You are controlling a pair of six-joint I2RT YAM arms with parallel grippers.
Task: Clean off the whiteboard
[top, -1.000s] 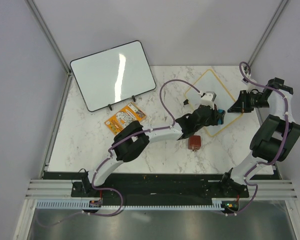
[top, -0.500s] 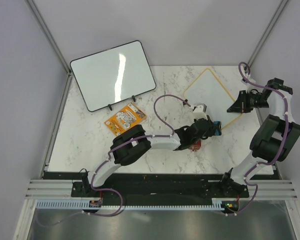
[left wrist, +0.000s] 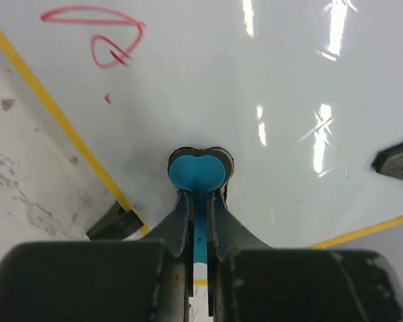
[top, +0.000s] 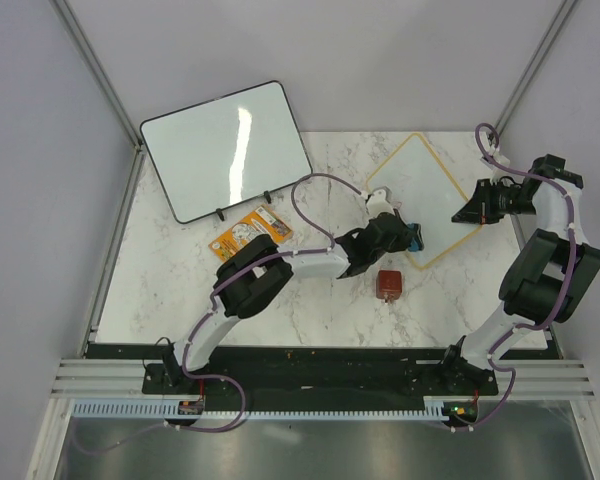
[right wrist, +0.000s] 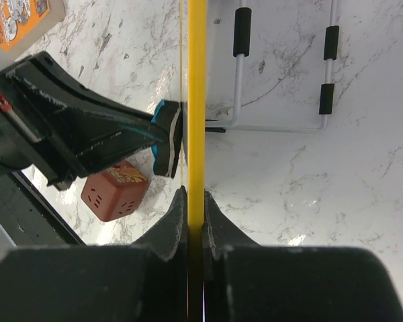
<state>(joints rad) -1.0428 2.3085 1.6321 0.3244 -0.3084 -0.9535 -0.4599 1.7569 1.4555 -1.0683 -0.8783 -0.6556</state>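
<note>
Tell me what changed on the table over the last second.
The left tool, clamping the blue eraser, swept across the whiteboard toward the arms' bases, then back out and leftward. The right tool kept gripping the whiteboard's frame. The red cube, orange card and black-framed board stayed put.

Propped at the marble counter's point(top: 170, 285) far left: blank black-framed board point(top: 225, 150). Just before it, orange printed card point(top: 252, 237). Nearer middle, red-brown cube point(top: 388, 284).
</note>
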